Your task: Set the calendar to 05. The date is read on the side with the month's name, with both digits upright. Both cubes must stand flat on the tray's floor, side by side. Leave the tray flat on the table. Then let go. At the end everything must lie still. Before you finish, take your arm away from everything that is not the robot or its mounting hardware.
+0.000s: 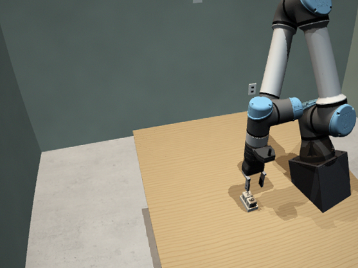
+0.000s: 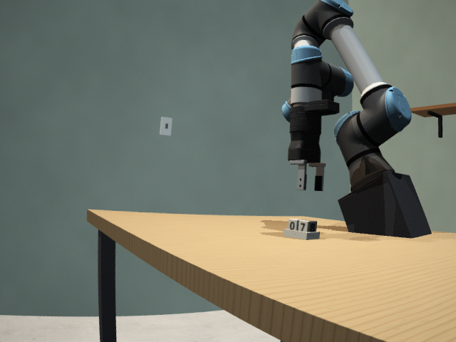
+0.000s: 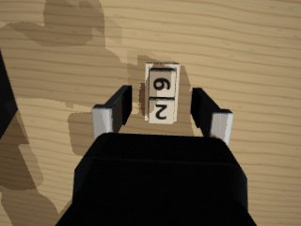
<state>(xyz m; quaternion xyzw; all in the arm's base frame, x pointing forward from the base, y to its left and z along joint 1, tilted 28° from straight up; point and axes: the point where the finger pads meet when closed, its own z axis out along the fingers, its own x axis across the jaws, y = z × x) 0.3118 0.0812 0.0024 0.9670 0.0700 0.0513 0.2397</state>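
The small grey calendar tray (image 1: pixel 249 209) (image 2: pixel 301 234) (image 3: pixel 162 65) lies flat on the wooden table (image 1: pixel 194 177) (image 2: pixel 221 250). Two cubes stand in it side by side. In the exterior view the left cube (image 2: pixel 292 225) shows 0 and the right cube (image 2: pixel 302 226) shows 7, with an 8 on its end face. From above, in the wrist view, one cube's top (image 3: pixel 162 85) reads 6 or 9 and the other cube's top (image 3: pixel 161 111) reads 2. My gripper (image 1: pixel 254 183) (image 2: pixel 310 185) (image 3: pixel 161 99) is open and empty. It hangs straight above the cubes, well clear of them.
The arm's black base block (image 1: pixel 319 179) (image 2: pixel 382 213) stands on the table to the right of the tray. The table's left edge (image 1: pixel 144 199) is some way from the tray. A wall shelf (image 2: pixel 436 109) sits at the far right.
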